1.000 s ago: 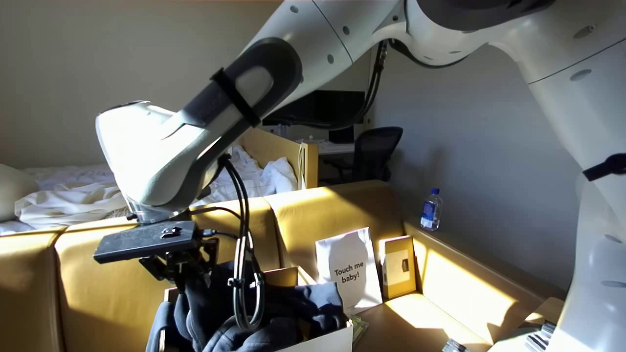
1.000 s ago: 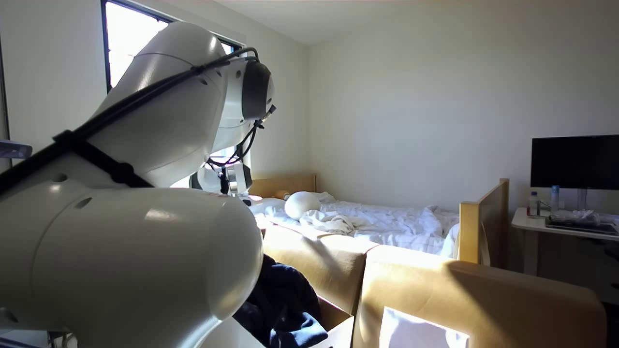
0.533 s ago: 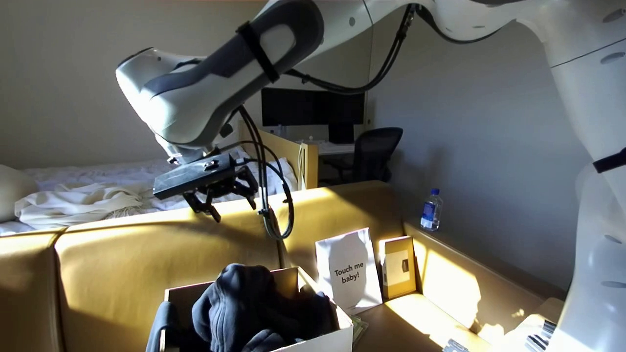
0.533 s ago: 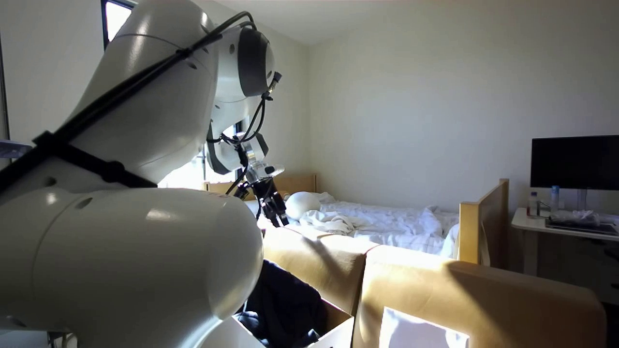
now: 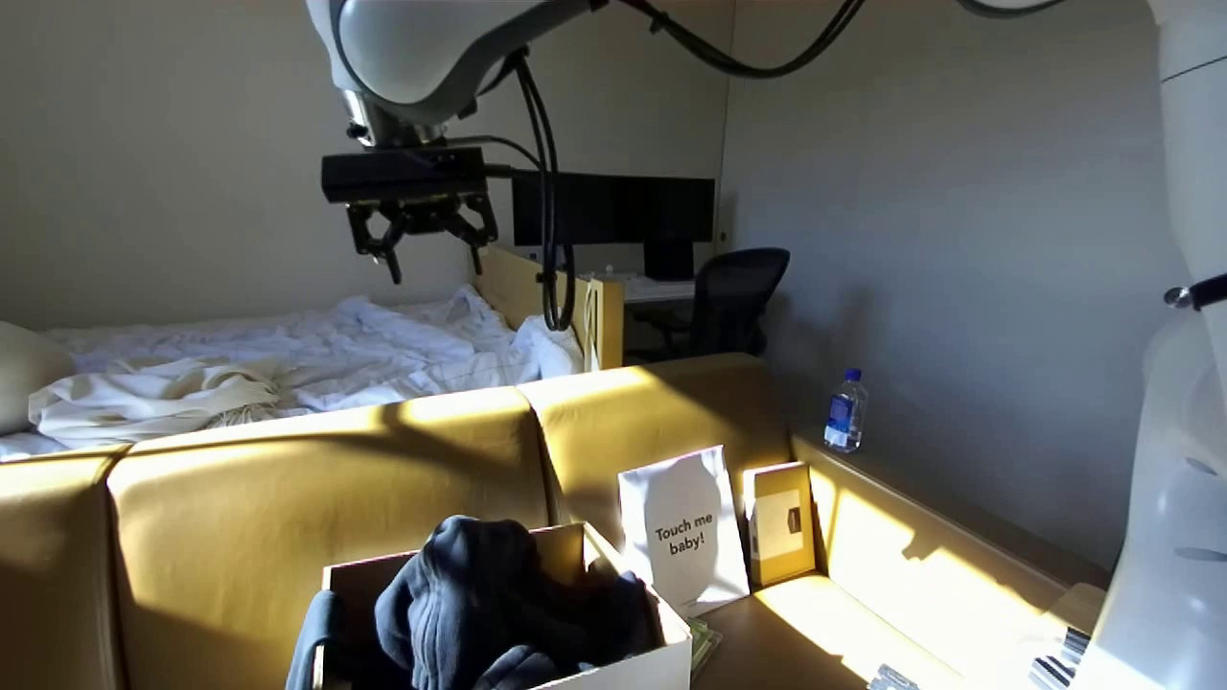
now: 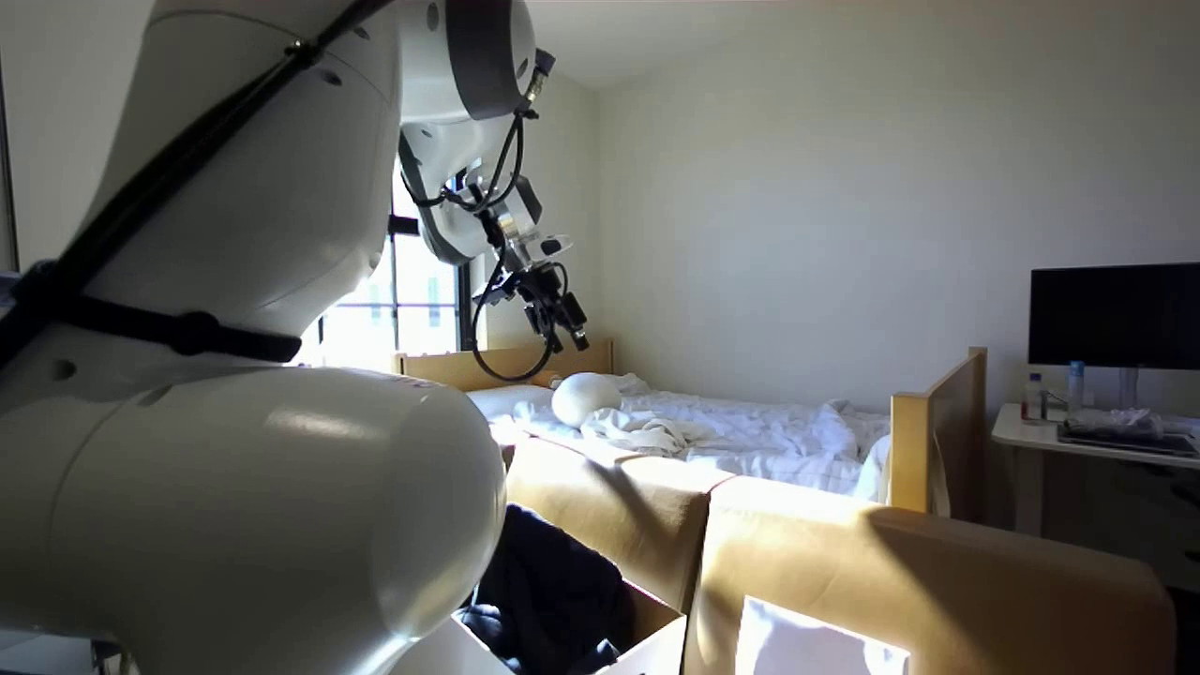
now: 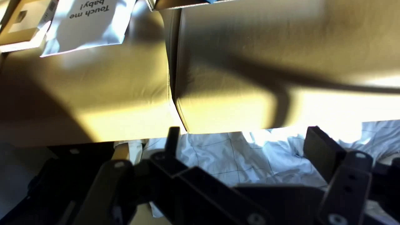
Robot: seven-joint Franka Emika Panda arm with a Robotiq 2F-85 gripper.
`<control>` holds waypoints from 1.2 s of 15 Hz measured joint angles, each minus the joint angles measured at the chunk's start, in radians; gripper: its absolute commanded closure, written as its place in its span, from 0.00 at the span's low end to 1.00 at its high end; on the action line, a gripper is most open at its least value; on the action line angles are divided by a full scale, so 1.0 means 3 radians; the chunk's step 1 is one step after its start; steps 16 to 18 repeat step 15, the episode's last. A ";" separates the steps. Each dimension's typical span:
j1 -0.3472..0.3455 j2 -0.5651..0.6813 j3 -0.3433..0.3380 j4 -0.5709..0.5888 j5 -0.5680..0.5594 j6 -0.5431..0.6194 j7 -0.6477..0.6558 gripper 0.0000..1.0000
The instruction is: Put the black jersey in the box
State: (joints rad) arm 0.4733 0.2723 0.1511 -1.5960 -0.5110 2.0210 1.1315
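Observation:
The black jersey (image 5: 460, 604) lies bunched in the box (image 5: 628, 673), rising above the rim in a dark heap. A dark fold hangs over the box's side at the lower left. In an exterior view the jersey (image 6: 553, 586) and a corner of the box (image 6: 661, 642) show partly behind the arm. High above the box, over the sofa back, my gripper (image 5: 436, 270) hangs open. Its fingers stand wide apart in the wrist view, with nothing between them; behind the gripper (image 7: 243, 132) is bedding. The box's edge (image 7: 173, 4) shows at the top there.
A tan sofa (image 5: 316, 498) surrounds the box. A white "Touch me baby!" packet (image 5: 682, 537) and a yellow carton (image 5: 778, 525) lean beside it. A water bottle (image 5: 845, 412) stands on the armrest. Behind the sofa is a bed (image 5: 364, 355) with white bedding.
My gripper was down at the jersey a second ago. It has opened, let go of the jersey and risen well clear. The jersey has settled into the box and now lies still.

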 measured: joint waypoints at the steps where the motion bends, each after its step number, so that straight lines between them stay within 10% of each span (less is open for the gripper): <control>1: -0.0091 -0.0099 0.0016 -0.0023 0.0160 0.0135 -0.0131 0.00; 9: -0.0443 -0.0775 0.0216 -0.0512 0.1708 0.0247 -0.1639 0.00; 18: -0.0446 -0.0833 0.0267 -0.0579 0.1496 -0.0189 -0.2018 0.00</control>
